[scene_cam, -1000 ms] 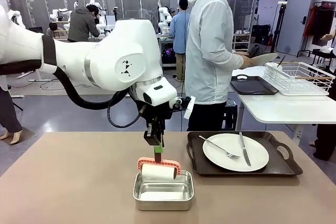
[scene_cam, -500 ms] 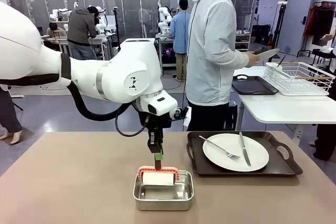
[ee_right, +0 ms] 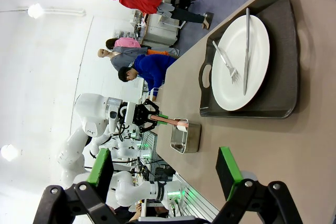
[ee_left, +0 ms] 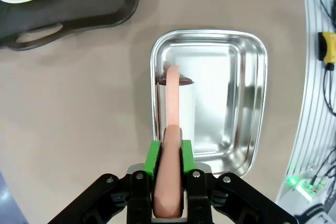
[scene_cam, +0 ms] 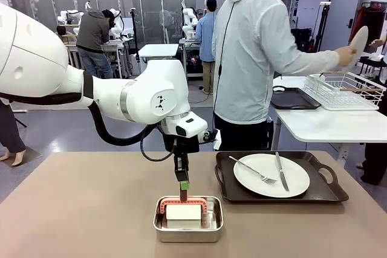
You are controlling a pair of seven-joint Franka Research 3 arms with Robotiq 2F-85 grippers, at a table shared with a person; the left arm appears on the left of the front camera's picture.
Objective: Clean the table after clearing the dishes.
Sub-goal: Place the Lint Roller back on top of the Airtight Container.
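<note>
My left gripper [scene_cam: 181,182] [ee_left: 168,156] is shut on the salmon handle of a cleaning roller [scene_cam: 183,212] [ee_left: 176,108]. The white roll sits down inside the steel pan [scene_cam: 188,234] [ee_left: 261,103] on the beige table [scene_cam: 91,209]. One of the dishes, a white plate [scene_cam: 271,174] [ee_right: 236,72] with fork [scene_cam: 253,170] and knife [scene_cam: 281,171], lies on a dark tray [scene_cam: 326,194] [ee_right: 286,66] at the table's right. My right gripper [ee_right: 165,174] hangs open above the table, nothing between its fingers.
A person stands at the far side, turned right, holding a second white plate [scene_cam: 358,43] above a wire rack [scene_cam: 344,89] on a white side table. Another dark tray [scene_cam: 293,98] lies there. The left half of the beige top is bare.
My left gripper has come down and lowered the roller from above the pan into it. The person has swung the plate up and right, over the wire rack.
</note>
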